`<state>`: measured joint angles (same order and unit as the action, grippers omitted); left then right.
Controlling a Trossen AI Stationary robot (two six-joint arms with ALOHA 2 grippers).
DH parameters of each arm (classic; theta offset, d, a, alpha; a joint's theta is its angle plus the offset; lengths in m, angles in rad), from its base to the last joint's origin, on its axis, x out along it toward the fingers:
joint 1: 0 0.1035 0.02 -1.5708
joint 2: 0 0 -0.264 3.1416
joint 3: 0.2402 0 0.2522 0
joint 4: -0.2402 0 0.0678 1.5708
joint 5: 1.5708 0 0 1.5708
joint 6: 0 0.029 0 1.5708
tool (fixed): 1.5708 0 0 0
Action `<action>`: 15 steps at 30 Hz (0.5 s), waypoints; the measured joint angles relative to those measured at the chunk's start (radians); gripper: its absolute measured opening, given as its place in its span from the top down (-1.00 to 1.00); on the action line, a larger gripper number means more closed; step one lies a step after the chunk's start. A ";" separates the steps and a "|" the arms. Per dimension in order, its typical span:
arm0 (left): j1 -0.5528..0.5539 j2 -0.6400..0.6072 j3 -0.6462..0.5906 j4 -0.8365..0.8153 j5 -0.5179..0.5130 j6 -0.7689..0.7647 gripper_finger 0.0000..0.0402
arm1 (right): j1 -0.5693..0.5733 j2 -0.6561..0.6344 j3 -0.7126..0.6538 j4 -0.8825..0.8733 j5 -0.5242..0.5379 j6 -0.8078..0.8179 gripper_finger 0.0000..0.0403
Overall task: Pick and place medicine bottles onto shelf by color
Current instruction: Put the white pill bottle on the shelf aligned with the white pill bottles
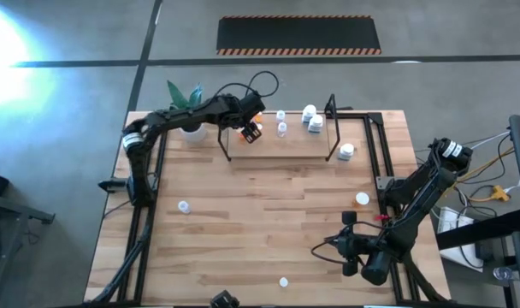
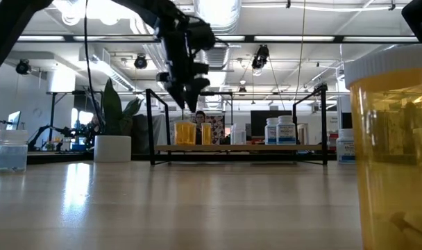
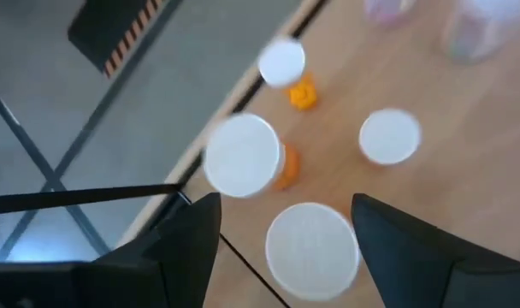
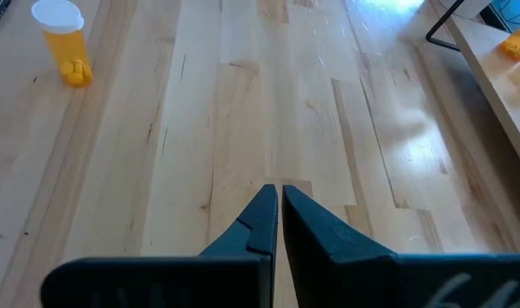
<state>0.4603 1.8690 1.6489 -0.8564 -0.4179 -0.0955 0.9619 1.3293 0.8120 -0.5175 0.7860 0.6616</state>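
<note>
Left gripper point(image 1: 251, 130) is above the shelf's point(image 1: 286, 147) far left end, fingers spread and empty.
Lift straight up, without touching the orange bottles point(image 3: 311, 248) standing below; right gripper point(image 4: 275, 198), closed and empty, waits near right.

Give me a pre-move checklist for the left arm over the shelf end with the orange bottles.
1. Left gripper open: ok, fingers spread and empty above the white-capped orange medicine bottles.
2. Bottle released or still touched: ok, released.
3. Bottle on the light wooden shelf board in its black wire frame: ok, it stands beside other orange bottles.
4. Neighbouring bottles upright: ok in the low view.
5. Right gripper out of the way: ok, shut, low over bare tabletop at the near right.
6. Bottles left on the wooden table: not ok, several remain.
</note>
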 joint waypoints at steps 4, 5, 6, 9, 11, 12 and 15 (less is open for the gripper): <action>-0.033 -0.070 -0.004 0.000 -0.003 -0.002 -0.22 | 0.000 0.000 0.000 0.000 0.000 -0.001 0.94; -0.048 -0.087 -0.004 0.000 -0.003 -0.002 -0.22 | 0.000 0.000 0.000 0.001 0.000 -0.001 0.94; -0.066 -0.106 -0.004 0.000 -0.003 -0.002 -0.22 | 0.000 0.000 0.000 0.001 0.000 -0.001 0.94; -0.132 -0.161 -0.021 -0.001 -0.002 -0.005 -0.22 | 0.000 0.000 0.000 0.003 0.000 -0.001 0.94; -0.181 -0.188 -0.031 -0.018 -0.001 -0.033 -0.22 | 0.000 0.000 0.000 0.003 -0.003 0.000 0.94; -0.211 -0.198 -0.037 -0.042 -0.001 -0.054 -0.22 | 0.001 0.000 0.000 0.001 -0.008 0.000 0.94; -0.326 -0.224 -0.051 -0.091 -0.002 -0.126 -0.22 | 0.002 0.000 0.000 -0.016 -0.033 -0.010 0.94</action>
<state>0.1346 1.6447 1.5976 -0.9476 -0.4196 -0.2215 0.9638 1.3293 0.8116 -0.5331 0.7526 0.6517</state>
